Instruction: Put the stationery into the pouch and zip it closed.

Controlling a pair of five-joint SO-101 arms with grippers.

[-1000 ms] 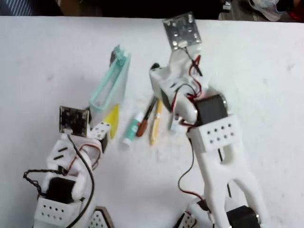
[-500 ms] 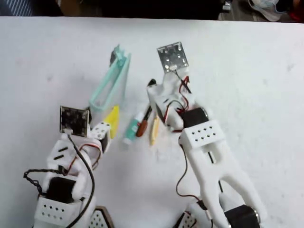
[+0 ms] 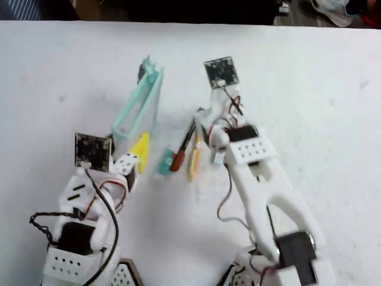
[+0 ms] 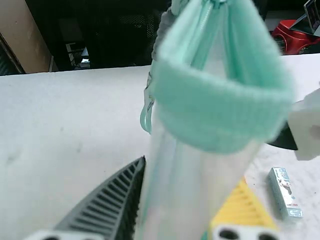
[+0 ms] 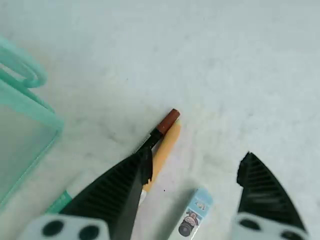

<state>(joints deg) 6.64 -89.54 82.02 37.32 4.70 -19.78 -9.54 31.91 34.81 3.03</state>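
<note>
The right pincer (image 5: 196, 159) stands wide apart over the loose stationery, holding nothing. Its two dark ribbed fingers (image 5: 120, 190) point down at the surface (image 3: 309, 89). A small printed block (image 5: 192, 220) lies in the gap between them. One finger crosses in front of the yellow pen (image 5: 162, 150) and the dark pen (image 5: 161, 125) with the brown tip. Whether it touches either pen cannot be told.

The left pincer (image 4: 192, 172) is clamped on the near end of the pouch (image 4: 215, 100). Its grey finger (image 4: 112, 205) presses one side and its yellow finger (image 4: 240, 207) the other, with the clear wall pinched between them.

From above, the pouch (image 3: 140, 104) stands on the surface left of the stationery. It runs from the left arm's pincer at its near end away to the far right. Its teal zip edge gapes as a long narrow slot, so the mouth is open.

All the stationery lies on the surface outside the pouch, in a close row just to its right. The teal tube (image 3: 164, 162) is nearest the pouch, close beside the yellow finger. Next to the right are the dark pen (image 3: 181, 149) and the yellow pen (image 3: 194, 158), side by side and slanting the same way. The small block (image 3: 218, 156) lies rightmost, under the right arm's wrist. The right arm reaches in from the near right and hangs over this row.
</note>
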